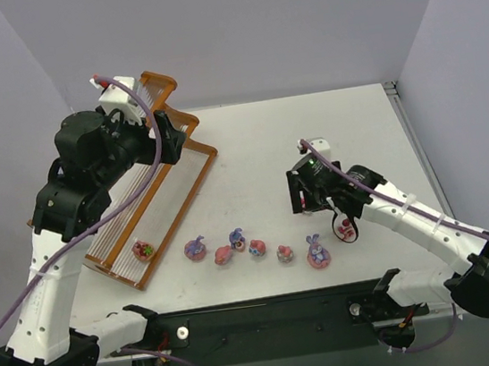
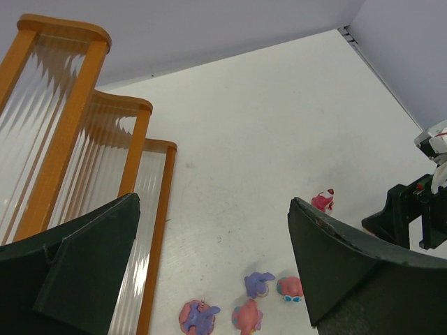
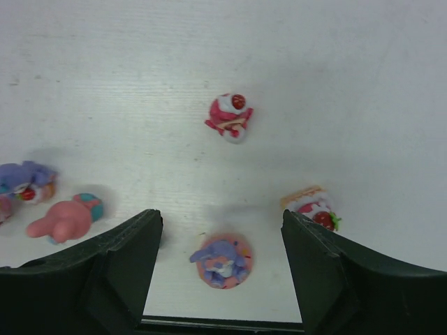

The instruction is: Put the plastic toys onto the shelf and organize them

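Observation:
The orange-brown shelf (image 1: pixel 192 183) with pale rod tiers stands at the left; it also shows in the left wrist view (image 2: pixel 138 136). One small pink toy (image 1: pixel 143 249) lies on its lowest tier. Several pink and purple toys lie in a row on the table, from a purple-topped one (image 1: pixel 195 249) to a purple bunny on a pink disc (image 1: pixel 317 253). My left gripper (image 1: pixel 169 139) (image 2: pixel 213 202) is open and empty, high over the shelf. My right gripper (image 1: pixel 307 194) (image 3: pixel 221 216) is open and empty, above the purple bunny disc (image 3: pixel 222 260).
In the right wrist view a cherry-topped toy (image 3: pixel 230 116) lies farther back, a strawberry cake toy (image 3: pixel 312 206) lies right of the disc, and a pink bunny (image 3: pixel 64 220) lies left. The table's dark near edge (image 1: pixel 270 310) runs just in front of the row. Grey walls enclose the table.

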Motion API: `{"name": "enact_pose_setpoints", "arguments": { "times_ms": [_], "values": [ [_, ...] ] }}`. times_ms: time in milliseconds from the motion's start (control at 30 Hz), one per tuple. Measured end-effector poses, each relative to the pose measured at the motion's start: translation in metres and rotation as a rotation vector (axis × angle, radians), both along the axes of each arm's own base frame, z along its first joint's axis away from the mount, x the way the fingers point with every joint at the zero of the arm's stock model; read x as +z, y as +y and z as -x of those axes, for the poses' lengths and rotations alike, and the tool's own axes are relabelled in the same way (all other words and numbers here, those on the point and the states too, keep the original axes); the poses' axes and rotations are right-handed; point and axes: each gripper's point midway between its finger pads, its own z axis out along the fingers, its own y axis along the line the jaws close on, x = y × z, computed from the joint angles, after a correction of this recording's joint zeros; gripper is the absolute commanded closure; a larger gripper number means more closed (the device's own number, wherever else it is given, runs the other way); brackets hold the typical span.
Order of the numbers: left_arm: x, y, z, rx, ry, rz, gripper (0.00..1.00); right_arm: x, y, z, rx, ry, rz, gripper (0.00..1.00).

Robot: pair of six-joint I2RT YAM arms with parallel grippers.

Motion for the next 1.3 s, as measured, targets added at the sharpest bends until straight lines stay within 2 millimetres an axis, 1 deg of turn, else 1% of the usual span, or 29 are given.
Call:
{"name": "enact_pose_setpoints", "arguments": {
  "times_ms": [33,67,100,133,267,367,433,500,600,767,967,1033,1133,1200,1233,1300],
  "values": [
    [-0.005,-0.002,-0.003,-0.003,0.013,-0.006,0.03,-0.008,-0.013,0.000,-0.027,0.018,0.020,0.29],
    [-0.009,-0.004,-0.006,-0.006,0.024,-0.009,0.03,-0.014,-0.021,0.000,-0.042,0.031,0.037,0.29],
    [-0.012,-0.006,-0.008,-0.009,0.033,-0.013,0.03,-0.020,-0.027,0.000,-0.046,0.051,0.057,0.29],
    [-0.014,-0.009,-0.010,-0.015,0.039,-0.014,0.03,-0.023,-0.029,-0.001,-0.047,0.061,0.066,0.29],
    [-0.018,-0.013,-0.012,-0.030,0.052,-0.014,0.03,-0.039,-0.029,-0.014,-0.050,0.098,0.080,0.31],
    [-0.017,-0.014,-0.011,-0.032,0.052,-0.008,0.03,-0.058,-0.027,-0.025,-0.052,0.135,0.096,0.35],
    [-0.017,-0.014,-0.011,-0.031,0.053,-0.007,0.03,-0.072,-0.026,-0.033,-0.043,0.145,0.093,0.36],
    [-0.017,-0.014,-0.011,-0.031,0.054,-0.007,0.03,-0.087,-0.026,-0.036,-0.028,0.162,0.084,0.37],
    [-0.017,-0.014,-0.011,-0.031,0.054,-0.007,0.03,-0.103,-0.025,-0.041,-0.008,0.178,0.079,0.37],
    [-0.018,-0.014,-0.011,-0.031,0.055,-0.009,0.03,-0.116,-0.019,-0.057,0.023,0.170,0.070,0.38],
    [-0.018,-0.014,-0.011,-0.031,0.055,-0.009,0.03,-0.139,-0.019,-0.063,0.031,0.204,0.085,0.45],
    [-0.018,-0.014,-0.011,-0.031,0.055,-0.009,0.03,-0.143,-0.020,-0.064,0.028,0.211,0.091,0.48],
    [-0.018,-0.014,-0.011,-0.031,0.055,-0.009,0.03,-0.143,-0.021,-0.067,0.025,0.204,0.088,0.50],
    [-0.018,-0.014,-0.011,-0.031,0.055,-0.009,0.03,-0.142,-0.020,-0.068,0.025,0.199,0.085,0.49],
    [-0.018,-0.014,-0.011,-0.031,0.055,-0.009,0.03,-0.142,-0.020,-0.068,0.025,0.198,0.085,0.46],
    [-0.018,-0.014,-0.011,-0.031,0.055,-0.009,0.03,-0.142,-0.020,-0.069,0.025,0.196,0.083,0.42]
  ]
}}
